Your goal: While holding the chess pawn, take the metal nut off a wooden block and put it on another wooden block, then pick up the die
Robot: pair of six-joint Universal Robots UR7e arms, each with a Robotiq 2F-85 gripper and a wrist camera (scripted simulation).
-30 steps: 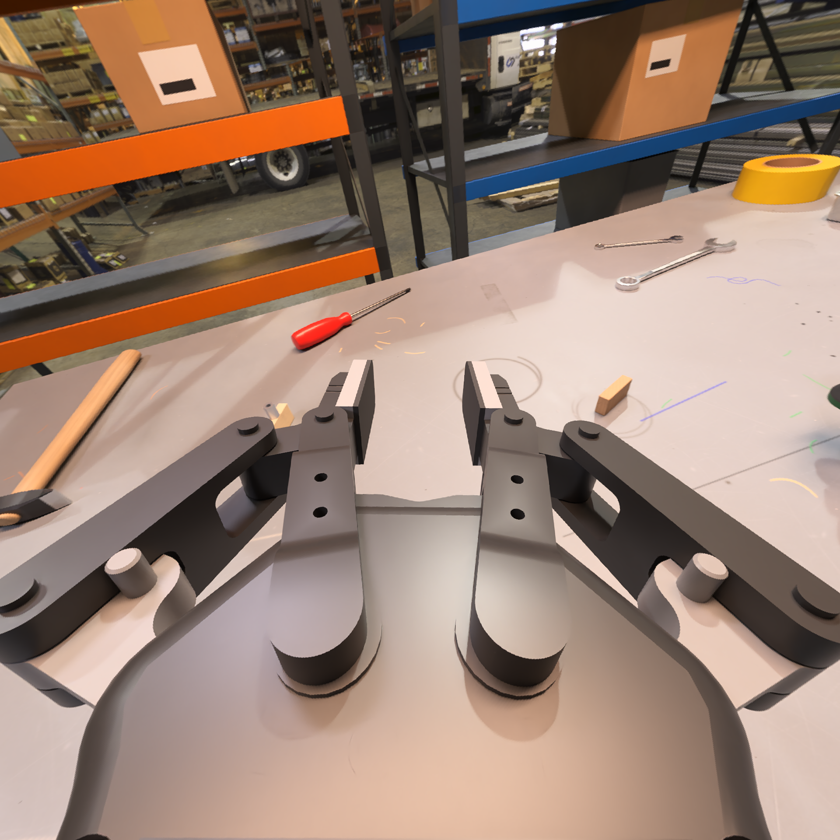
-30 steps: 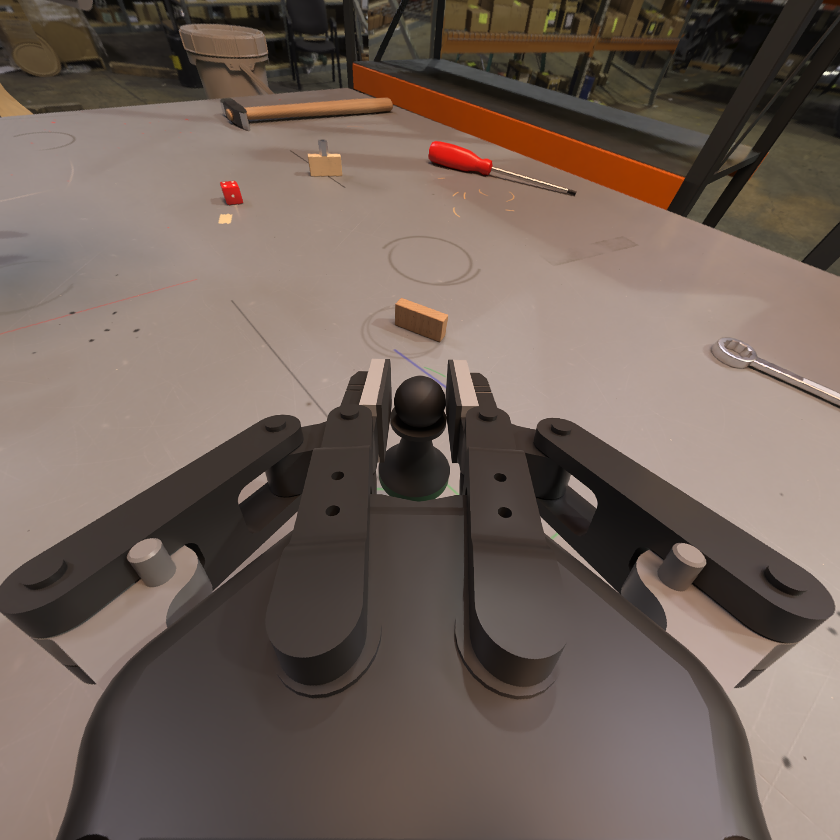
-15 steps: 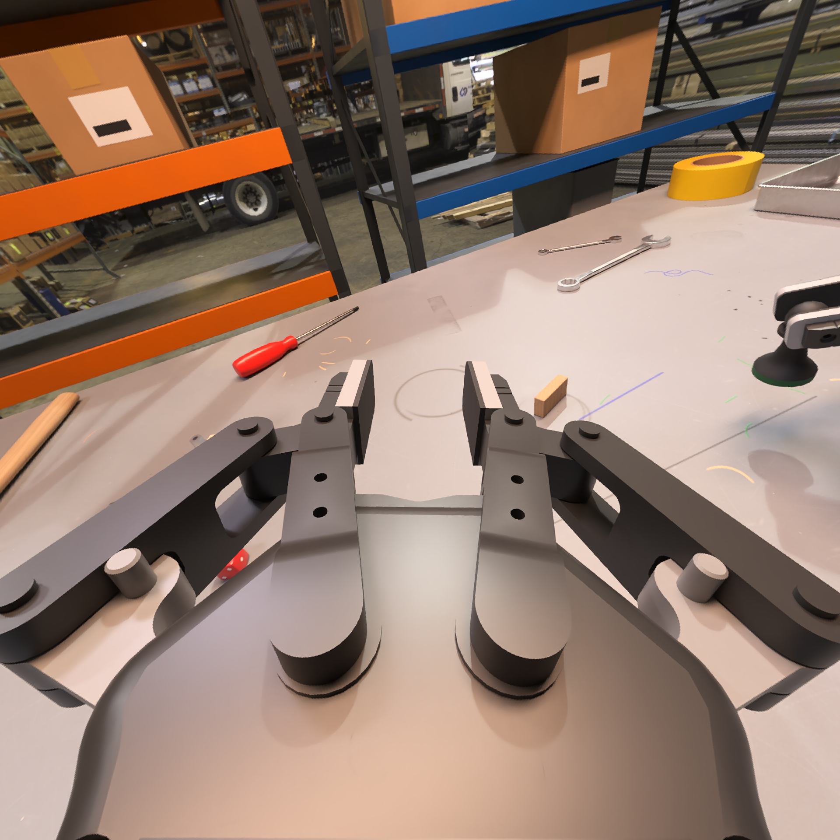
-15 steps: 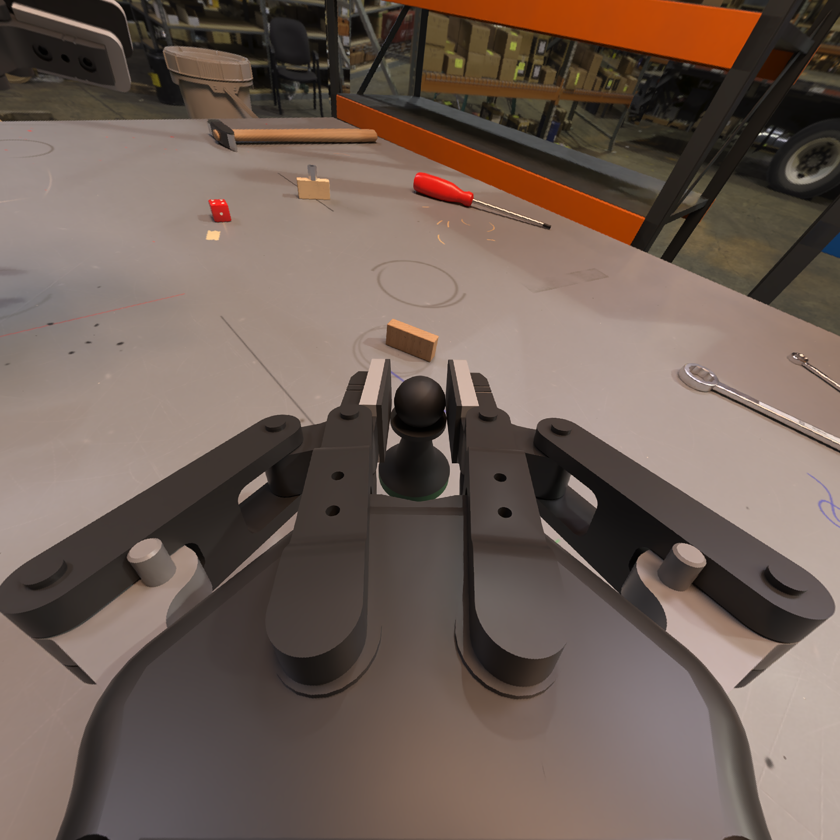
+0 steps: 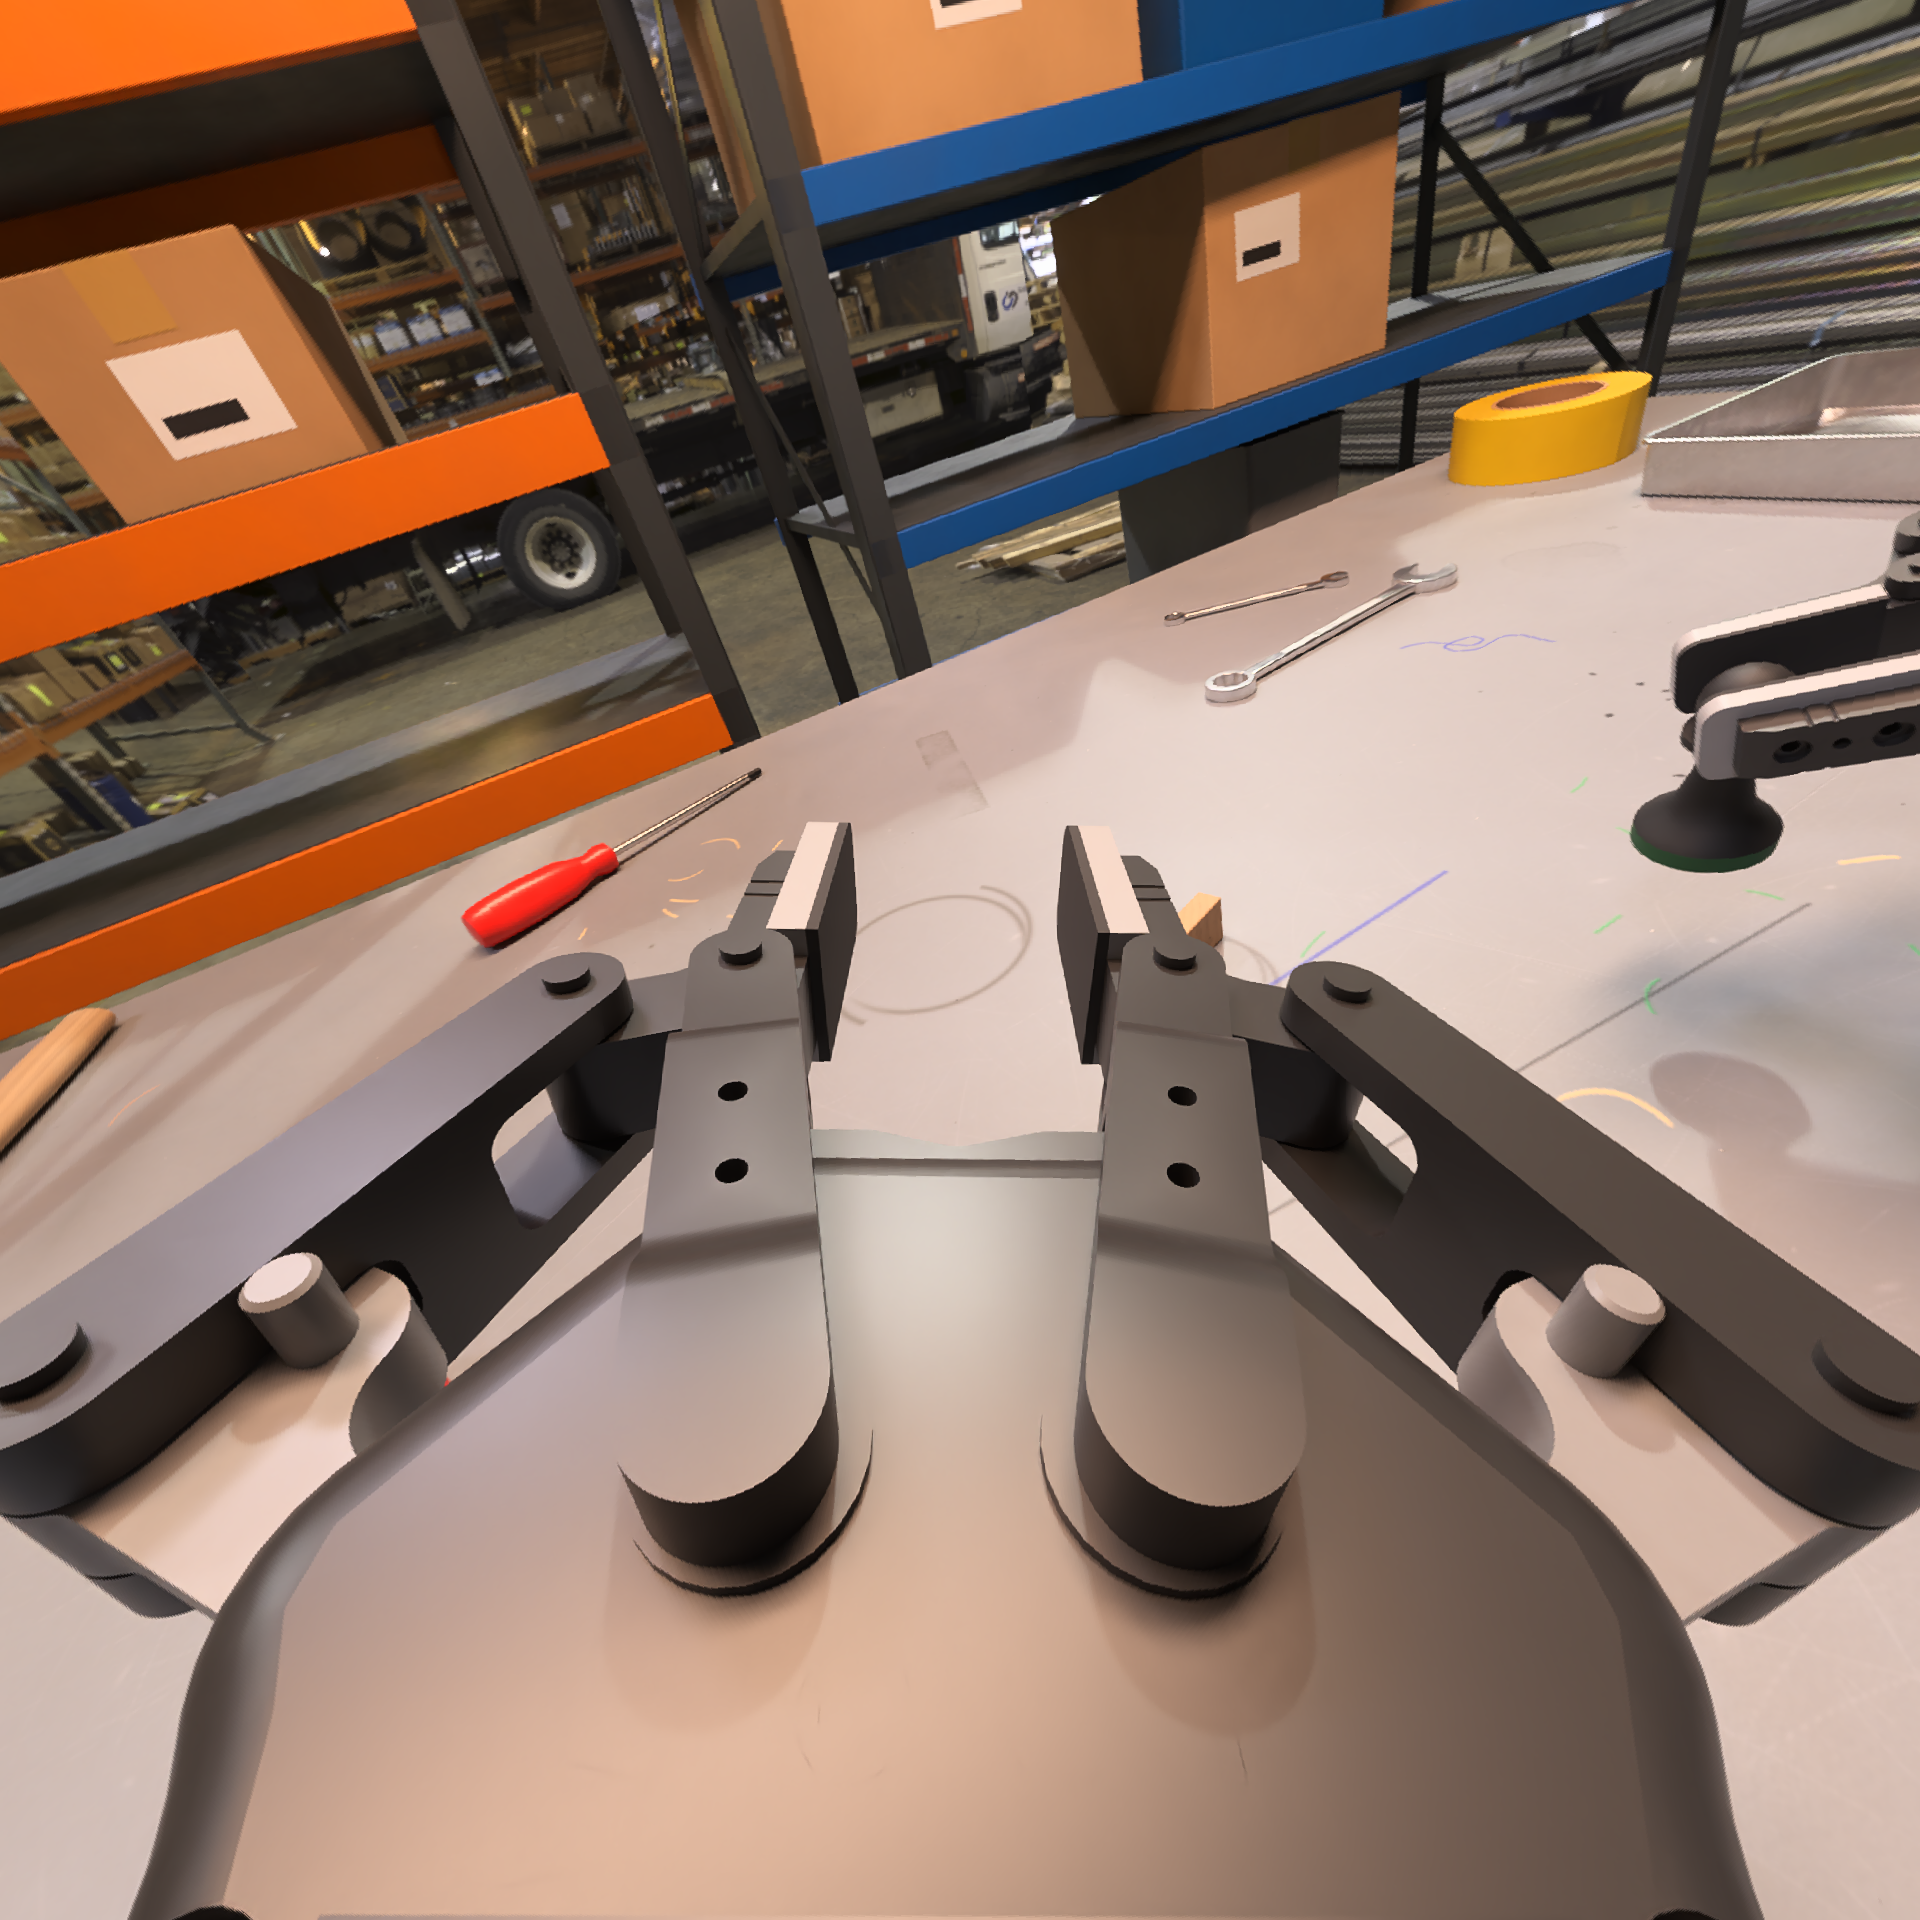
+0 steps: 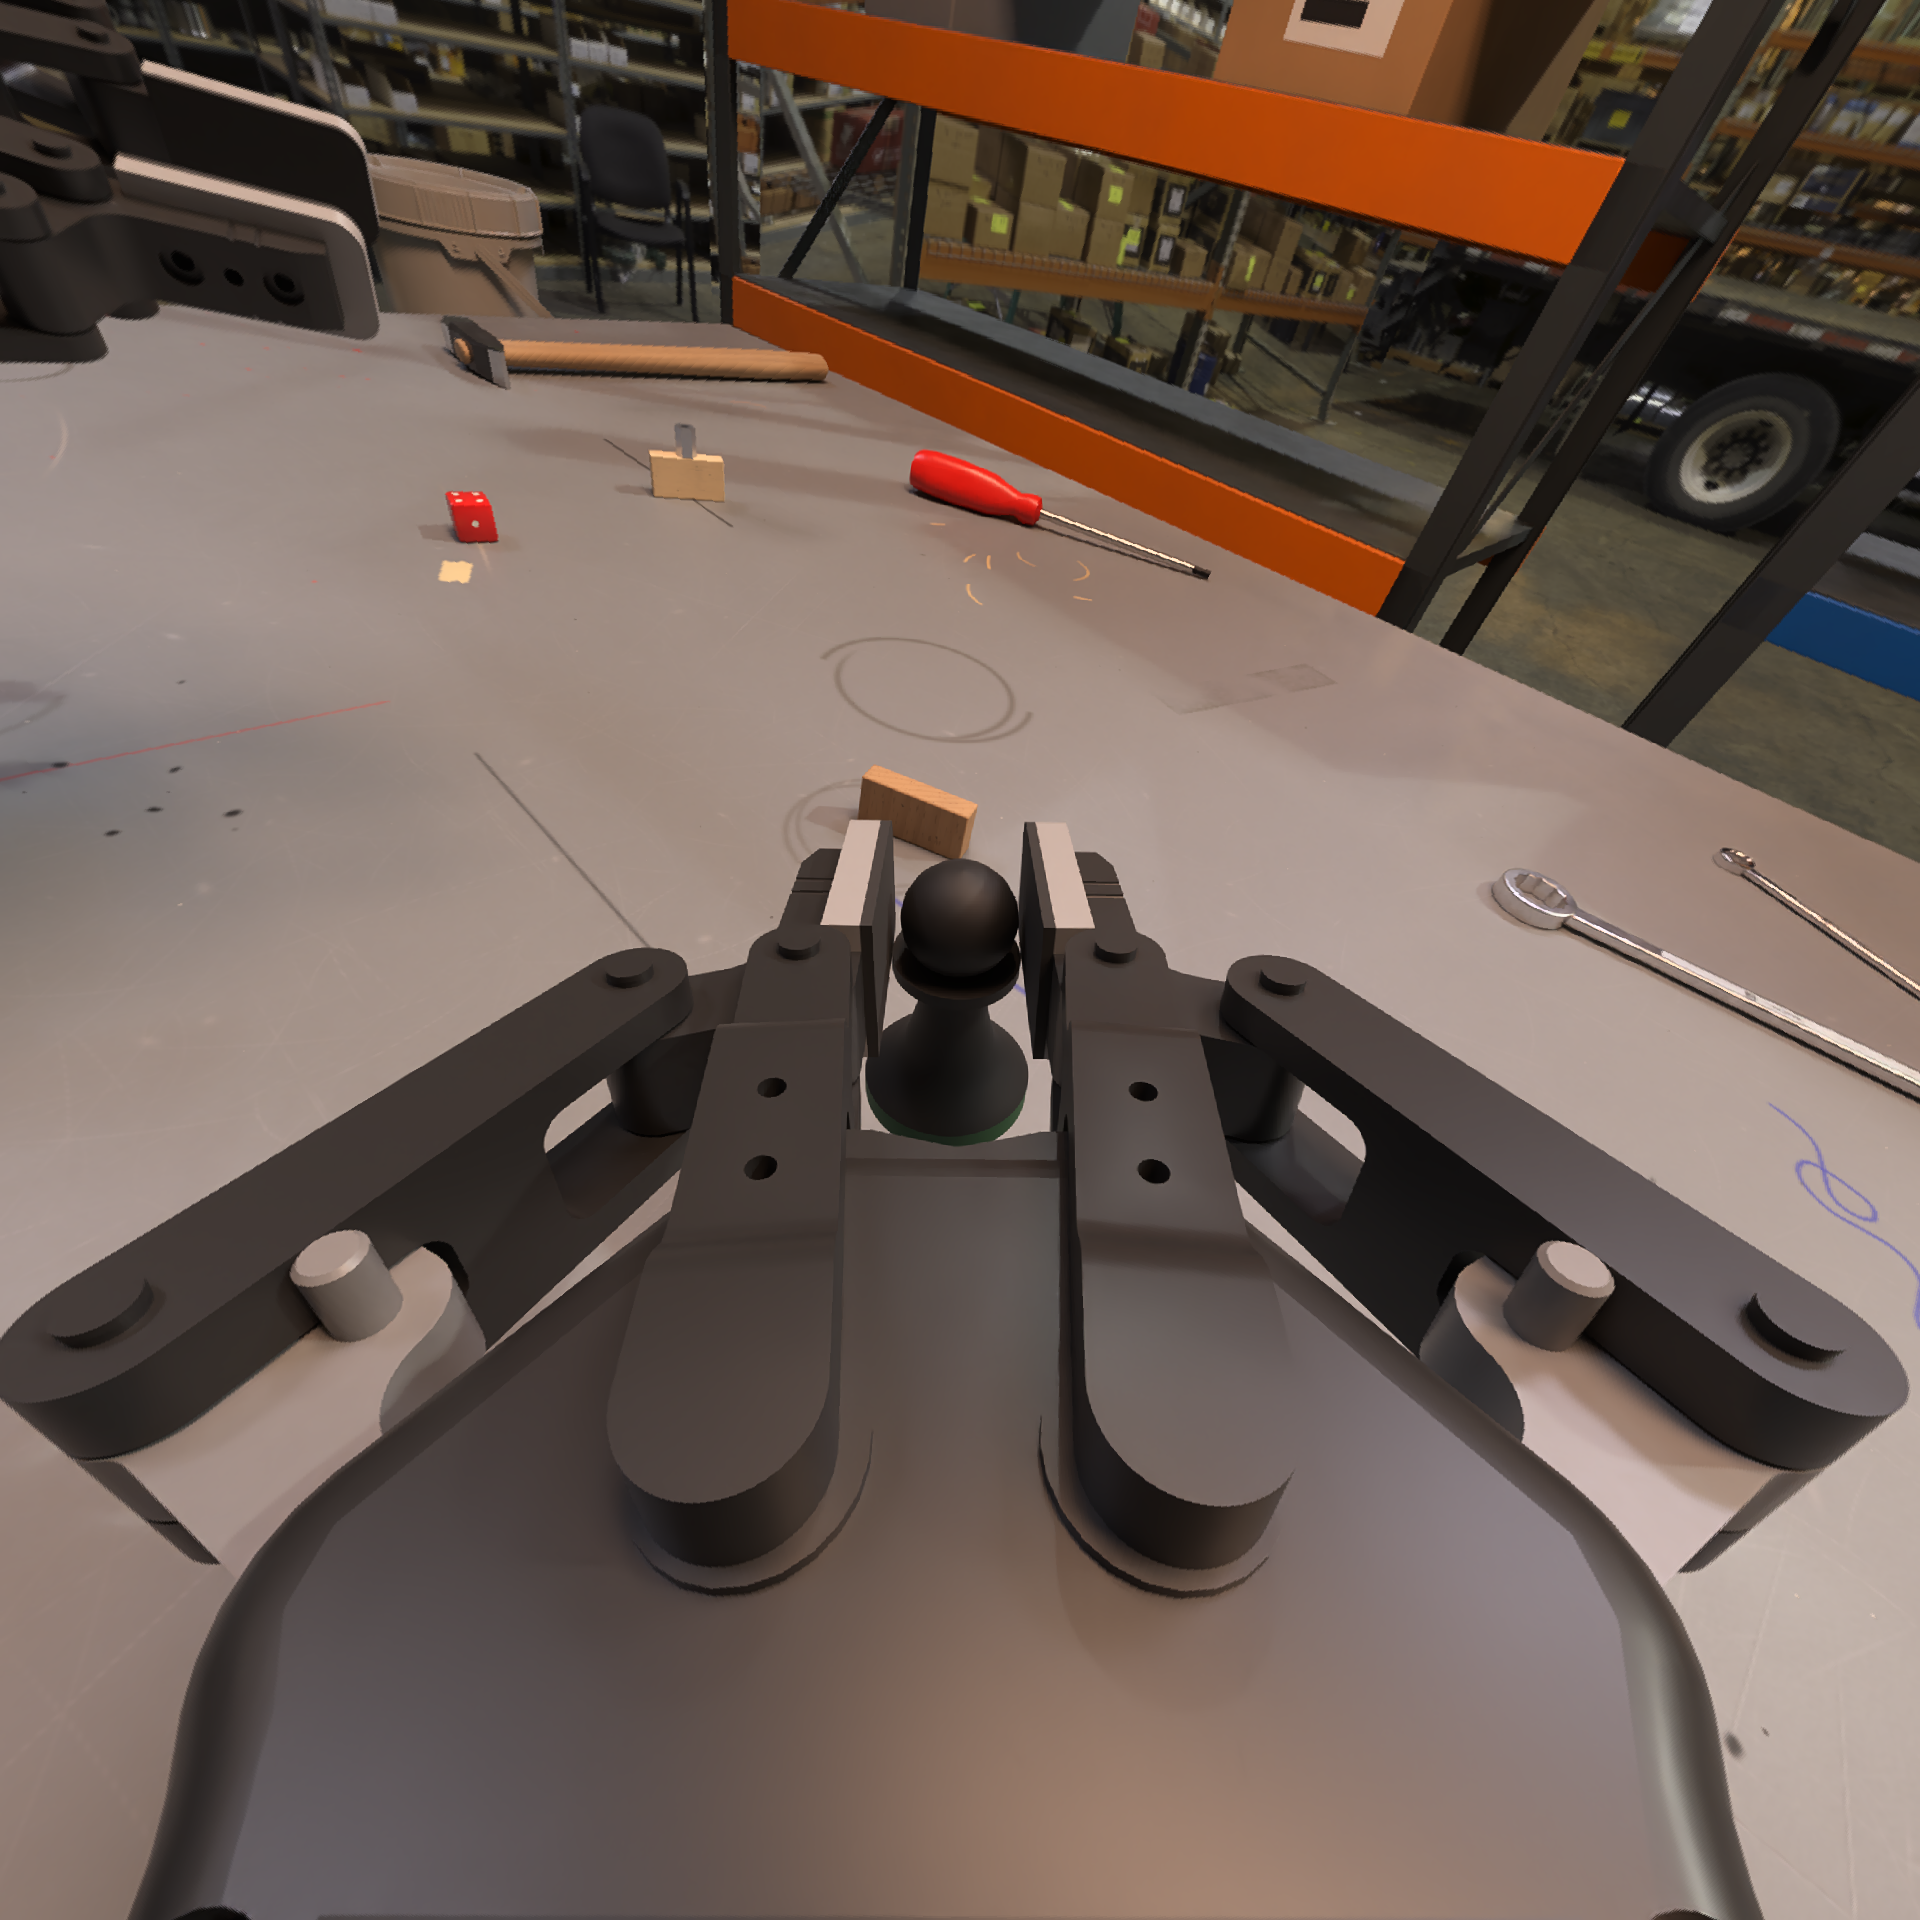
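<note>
Your right gripper (image 6: 956, 883) is pinching the black chess pawn (image 6: 954, 997), its pads pressing on either side of the round head while the pawn is standing upright between the fingers. At 12 o'clock, just past the fingertips, a bare wooden block (image 6: 918, 809) is lying flat on the grey table (image 6: 312, 935). Farther off at 11 o'clock, a second wooden block (image 6: 687, 475) is carrying the metal nut (image 6: 684, 438) on its top, and the red die (image 6: 471, 515) is sitting to that block's 9 o'clock, well apart from it. A red screwdriver (image 6: 1023, 504) is lying at 1 o'clock and a hammer (image 6: 644, 360) at 11 o'clock near the far edge.

Your left gripper (image 5: 956, 894) is hanging over the table with its fingers spread and nothing between them. From its camera you are seeing the bare block (image 5: 1202, 918) peeking out just behind the right fingertip, and the pawn's base under the other gripper at 2 o'clock.
</note>
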